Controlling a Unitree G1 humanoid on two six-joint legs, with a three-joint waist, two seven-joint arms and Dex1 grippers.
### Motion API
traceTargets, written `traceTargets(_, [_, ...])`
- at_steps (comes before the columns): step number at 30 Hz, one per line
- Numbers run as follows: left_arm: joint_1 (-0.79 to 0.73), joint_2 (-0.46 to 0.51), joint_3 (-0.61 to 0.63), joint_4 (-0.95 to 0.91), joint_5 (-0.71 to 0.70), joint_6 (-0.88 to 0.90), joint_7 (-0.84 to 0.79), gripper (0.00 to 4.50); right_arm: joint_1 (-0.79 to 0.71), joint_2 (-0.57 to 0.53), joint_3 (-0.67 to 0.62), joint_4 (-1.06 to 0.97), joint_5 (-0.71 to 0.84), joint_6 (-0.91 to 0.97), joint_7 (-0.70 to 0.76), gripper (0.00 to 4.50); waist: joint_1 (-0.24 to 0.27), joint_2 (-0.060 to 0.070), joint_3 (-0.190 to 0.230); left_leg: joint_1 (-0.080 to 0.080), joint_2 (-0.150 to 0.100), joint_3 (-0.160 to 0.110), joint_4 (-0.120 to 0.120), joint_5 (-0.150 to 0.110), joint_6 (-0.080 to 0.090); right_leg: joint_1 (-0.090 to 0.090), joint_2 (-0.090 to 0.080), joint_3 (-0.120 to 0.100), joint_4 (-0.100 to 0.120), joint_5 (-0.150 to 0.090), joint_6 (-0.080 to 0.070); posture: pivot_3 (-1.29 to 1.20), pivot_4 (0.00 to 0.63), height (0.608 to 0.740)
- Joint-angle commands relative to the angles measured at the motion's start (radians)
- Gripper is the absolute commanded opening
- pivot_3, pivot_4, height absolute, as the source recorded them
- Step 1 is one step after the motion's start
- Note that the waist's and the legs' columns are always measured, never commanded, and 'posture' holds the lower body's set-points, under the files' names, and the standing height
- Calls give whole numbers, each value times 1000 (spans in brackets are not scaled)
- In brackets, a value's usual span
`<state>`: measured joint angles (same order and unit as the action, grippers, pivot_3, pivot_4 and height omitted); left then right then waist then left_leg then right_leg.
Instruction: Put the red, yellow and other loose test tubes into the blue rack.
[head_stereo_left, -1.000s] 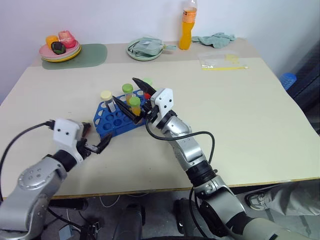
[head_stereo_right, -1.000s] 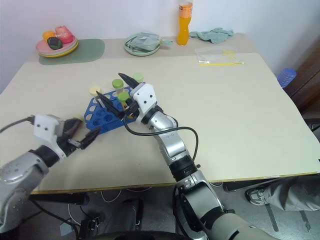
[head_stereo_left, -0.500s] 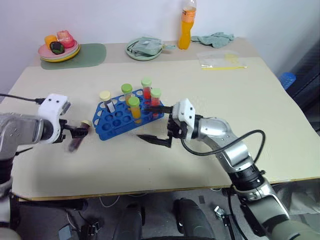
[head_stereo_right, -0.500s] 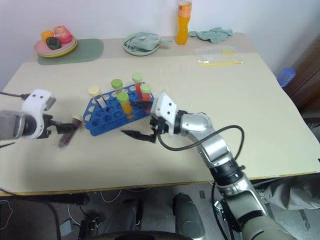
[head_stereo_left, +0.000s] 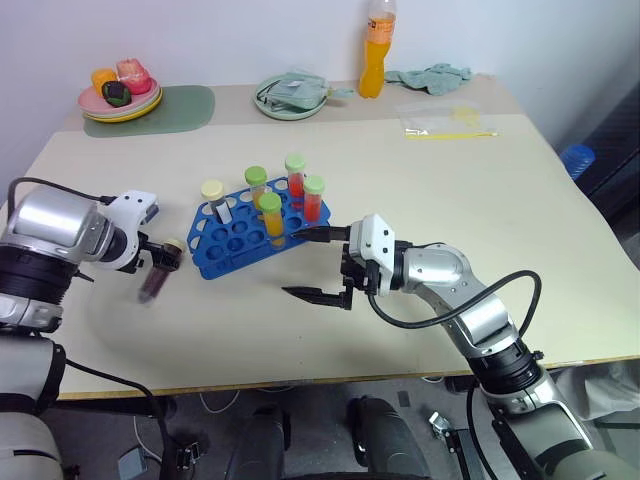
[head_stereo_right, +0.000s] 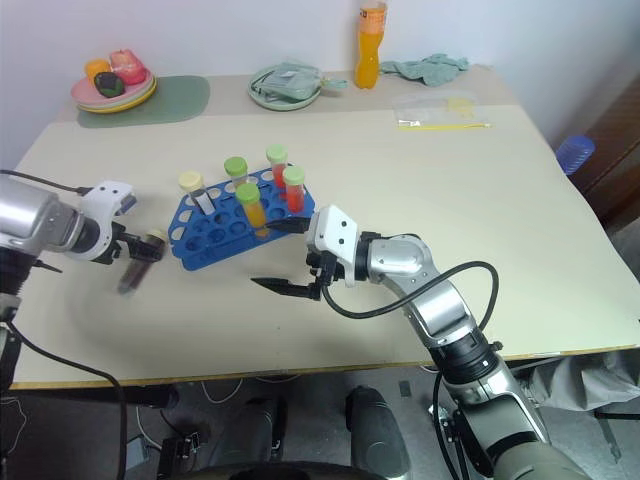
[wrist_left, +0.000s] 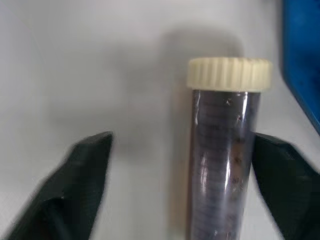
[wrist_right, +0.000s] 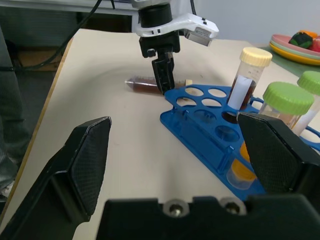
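Left gripper (wrist_left: 175, 190) has come down astride the maroon tube (wrist_left: 225, 165), jaws open (1 tube left). Right gripper (head_stereo_left: 315, 262), withdrawn from the blue rack (head_stereo_left: 215, 255), gapes empty.

You are facing a pale beige table (head_stereo_left: 520, 220) set against a plain white wall (head_stereo_left: 230, 40). Below its front edge you see grey floor (head_stereo_left: 320, 420) crossed by loose cables (head_stereo_left: 215, 402).

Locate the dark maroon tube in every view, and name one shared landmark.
Left eye: dark maroon tube lying left of the blue rack.
Right eye: same place.
Left wrist: centre, between the fingers.
Right wrist: far side, behind the rack's corner.
Landmark: the blue rack.
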<state>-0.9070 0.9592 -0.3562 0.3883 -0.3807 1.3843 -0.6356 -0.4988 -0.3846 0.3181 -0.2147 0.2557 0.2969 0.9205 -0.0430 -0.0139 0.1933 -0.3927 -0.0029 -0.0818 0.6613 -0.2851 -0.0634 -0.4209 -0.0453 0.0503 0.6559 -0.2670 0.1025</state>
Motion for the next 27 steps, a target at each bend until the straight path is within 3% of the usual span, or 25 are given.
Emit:
traceTargets(1, [-13, 1, -13, 18, 50, -23, -27, 2125, 1, -1, 2, -46, -9, -15, -4, 4500, -1, 0, 0, 0, 0, 0, 0, 0, 0, 0, 0, 0, 0, 0, 0, 0, 150, 740])
traceTargets(3, [-5, 15, -4, 13, 58, -25, -41, 1062, 4, 0, 3, -52, -11, -13, -5, 4500, -3, 0, 0, 0, 0, 0, 1, 0, 0, 0, 0, 0, 2, 0, 0, 0, 150, 740])
traceTargets(7, [38, 49, 99, -6, 96, -95, 6, 1062, 11, -2, -2, -57, -13, -11, -4, 4500, -6, 0, 0, 1, 0, 0, 1, 0, 0, -1, 0, 0, 3, 0, 0, 0, 150, 740])
traceTargets(10, [135, 25, 416, -69, 88, -393, 162, 1062, 27, -12, -22, -48, -10, -1, -12, 4500, -6, -1, 0, 0, 1, 0, 1, 0, 0, -4, 0, 1, 5, 0, 0, 0, 150, 740])
traceTargets(14, [304, -125, 783, -419, 7, -542, 289, 1062, 74, -22, -61, -25, -4, 13, -43, 4500, 11, -3, 0, -3, 1, -2, 3, 1, -2, -7, -3, 0, 6, 0, -1, 0, 150, 740])
traceTargets(17, [530, -318, 911, -809, -87, -752, 253, 1062, 115, -24, -86, 18, -28, -17, -79, 4500, 25, -2, -1, -2, 1, 1, 3, 1, -2, -5, -9, 1, 4, 0, 0, 0, 150, 740])
traceTargets(19, [630, -449, 884, -987, -140, -780, 293, 1062, 130, -13, -104, 65, -58, -53, -129, 4500, 32, -3, -1, -2, 0, 3, 3, 1, -1, -4, -11, 1, 1, 0, 0, 0, 150, 740])
traceTargets(21, [720, -510, 734, -1100, -29, -851, 334, 1062, 135, -7, -122, 116, -68, -66, -157, 4500, 35, -5, -1, -3, -2, 4, 3, 0, 0, -3, -11, 0, 0, 2, 2, 0, 150, 740])
traceTargets(24, [782, -577, 532, -1120, 144, -957, 408, 1062, 134, -3, -134, 163, -78, -85, -178, 4500, 32, -5, -1, 1, -4, 5, 3, 1, 0, 2, -9, 0, 0, 3, 3, 0, 150, 740])
traceTargets(27, [799, -680, 408, -1042, 240, -1057, 483, 1062, 129, 3, -134, 182, -82, -100, -183, 4500, 27, -4, -1, 8, -2, 4, 3, 1, 1, 10, -4, 0, -4, 3, 2, 0, 150, 740])
